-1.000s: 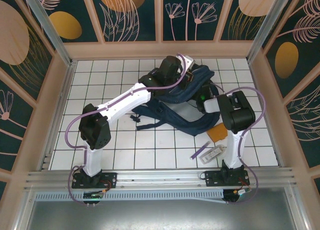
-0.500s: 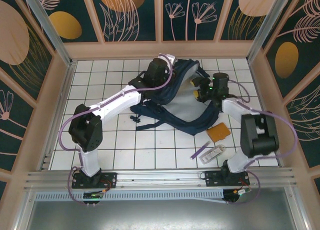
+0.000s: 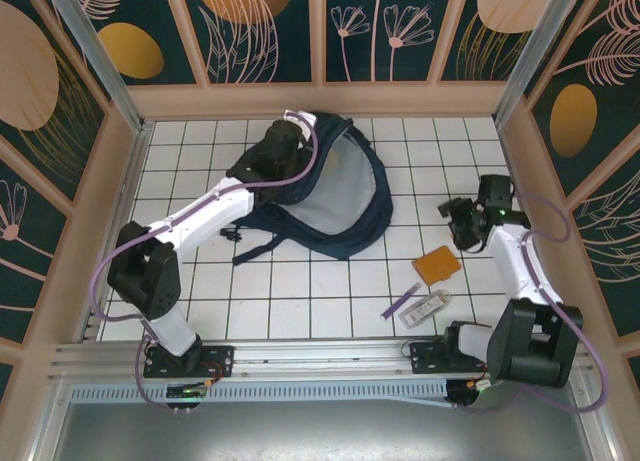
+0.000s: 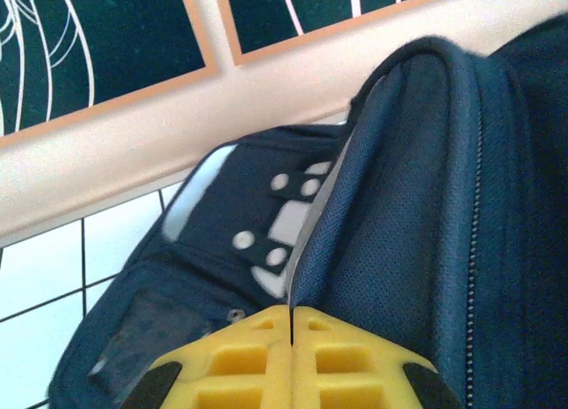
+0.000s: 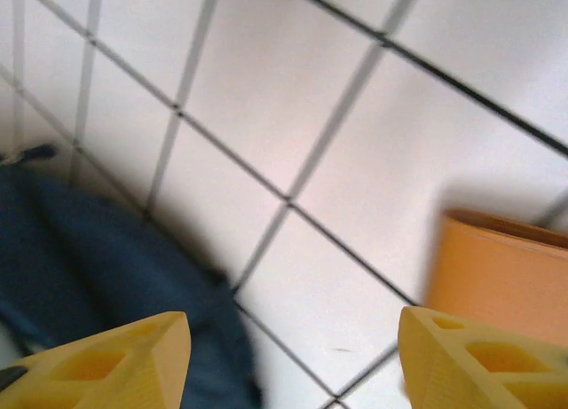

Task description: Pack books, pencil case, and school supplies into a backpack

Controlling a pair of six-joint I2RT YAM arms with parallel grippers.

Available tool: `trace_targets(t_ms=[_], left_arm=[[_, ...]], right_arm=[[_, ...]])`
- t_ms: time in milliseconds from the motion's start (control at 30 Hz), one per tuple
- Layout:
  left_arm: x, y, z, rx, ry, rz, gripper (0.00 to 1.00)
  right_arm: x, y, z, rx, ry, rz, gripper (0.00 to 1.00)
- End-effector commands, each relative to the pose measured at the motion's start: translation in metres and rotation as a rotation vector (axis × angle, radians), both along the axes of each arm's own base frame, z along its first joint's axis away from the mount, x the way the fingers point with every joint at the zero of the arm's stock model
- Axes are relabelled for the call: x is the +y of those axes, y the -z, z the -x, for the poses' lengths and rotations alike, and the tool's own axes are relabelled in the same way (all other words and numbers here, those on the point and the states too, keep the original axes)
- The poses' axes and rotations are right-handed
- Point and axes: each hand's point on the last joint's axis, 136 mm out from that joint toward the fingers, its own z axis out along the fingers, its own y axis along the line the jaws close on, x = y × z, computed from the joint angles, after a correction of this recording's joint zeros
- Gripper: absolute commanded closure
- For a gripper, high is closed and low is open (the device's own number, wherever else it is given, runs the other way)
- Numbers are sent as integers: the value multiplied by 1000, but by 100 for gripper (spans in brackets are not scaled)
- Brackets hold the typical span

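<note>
Left claw (image 4: 293, 325) pinched shut on backpack (image 3: 340, 206) rim — mouth agape, far-centre of table (image 3: 200, 301). Right claw (image 3: 460, 221) spread, empty. Orange book (image 3: 438, 266) lies flat just nearward of it — right arm nearer, likely next pick.

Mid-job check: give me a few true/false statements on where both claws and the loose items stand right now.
1. The right claw is open and holds nothing. True.
2. The orange book is inside the backpack. False: it lies on the table, right of the backpack.
3. The left claw is shut on the backpack's rim. True.
4. The right claw grips the purple pen. False: the pen lies on the table beside the clear pack.
</note>
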Motion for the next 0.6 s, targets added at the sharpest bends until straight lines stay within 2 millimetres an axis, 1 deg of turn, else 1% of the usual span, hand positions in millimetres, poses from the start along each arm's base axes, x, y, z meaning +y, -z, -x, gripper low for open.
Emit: trace_targets(t_ms=[0,33,67,100,133,233,300,333,400,467,533,567], left_arm=[[-27,-5,17,35,226,5,100],[-40,-3,26,62,308,31,98],[-56,12,31,120,383,57,84],[-69,16,39,162,456,94,68],[-78,17,45,185,505,121,60],[-112,12,74,199,671,136,54],[-137,16,94,217,757,112,51],[-146,20,100,235,778,119,51],[-165,32,113,291,815,175,51],[-180,39,119,330,816,240,50],[-191,45,119,362,790,303,50],[-195,52,116,386,772,329,49]], right_arm=[[-10,37,58,220,37,66,36],[-7,43,61,223,32,56,36],[-5,49,63,226,23,41,36],[-1,52,62,216,5,23,36],[2,56,62,218,-9,12,36],[2,63,64,225,-41,26,38],[4,72,64,225,-65,24,41],[7,76,64,223,-80,9,42],[20,83,54,180,-149,-35,49],[34,82,39,127,-227,-48,54],[51,75,23,78,-311,-30,59],[62,70,12,42,-351,-33,61]])
